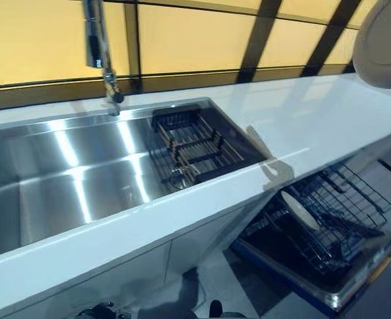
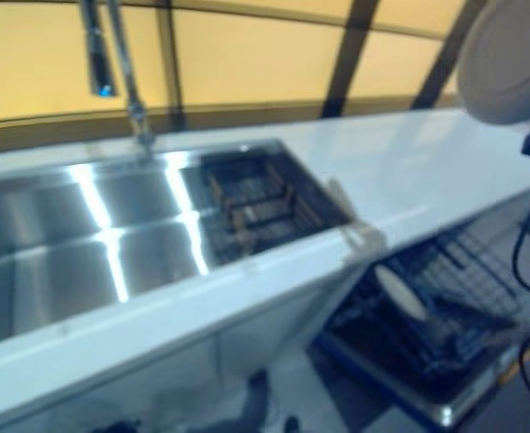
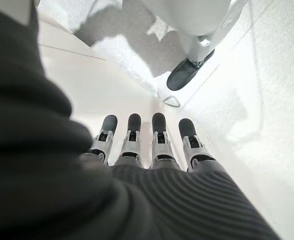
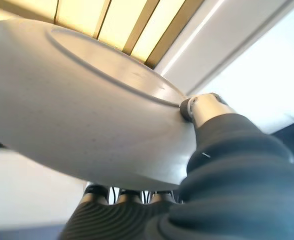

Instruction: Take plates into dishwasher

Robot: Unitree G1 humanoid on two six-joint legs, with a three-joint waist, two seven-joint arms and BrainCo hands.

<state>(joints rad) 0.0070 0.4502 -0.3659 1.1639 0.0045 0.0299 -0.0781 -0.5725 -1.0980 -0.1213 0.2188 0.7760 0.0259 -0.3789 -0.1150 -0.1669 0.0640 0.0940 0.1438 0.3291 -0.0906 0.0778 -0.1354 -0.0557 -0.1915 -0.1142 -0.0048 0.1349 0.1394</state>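
The right hand [image 4: 207, 112] pinches a pale plate [image 4: 87, 105] at its rim, thumb on one face and fingers curled under the other; in the head views that plate [image 1: 384, 40] shows at the upper right of the frame, raised above the white counter [image 1: 302, 113]. The left hand [image 3: 147, 145] hangs low with its fingers straight and relaxed, holding nothing, pointed at the floor.

At the lower right the dishwasher [image 1: 328, 239] stands open, its wire rack [image 1: 345, 206] pulled out, with one plate [image 1: 299, 210] already leaning on edge in it. The sink [image 1: 82, 173] fills the left, a dark drainer basket [image 1: 199, 146] at its right end, the tap [image 1: 102, 53] above.

The step in hand looks like carrying the held plate down to the rack. Doing it well likely means keeping the pinch firm, swinging clear of the counter edge, turning the plate on edge to match the one there, and lowering it into a free slot beside that one without knocking it.
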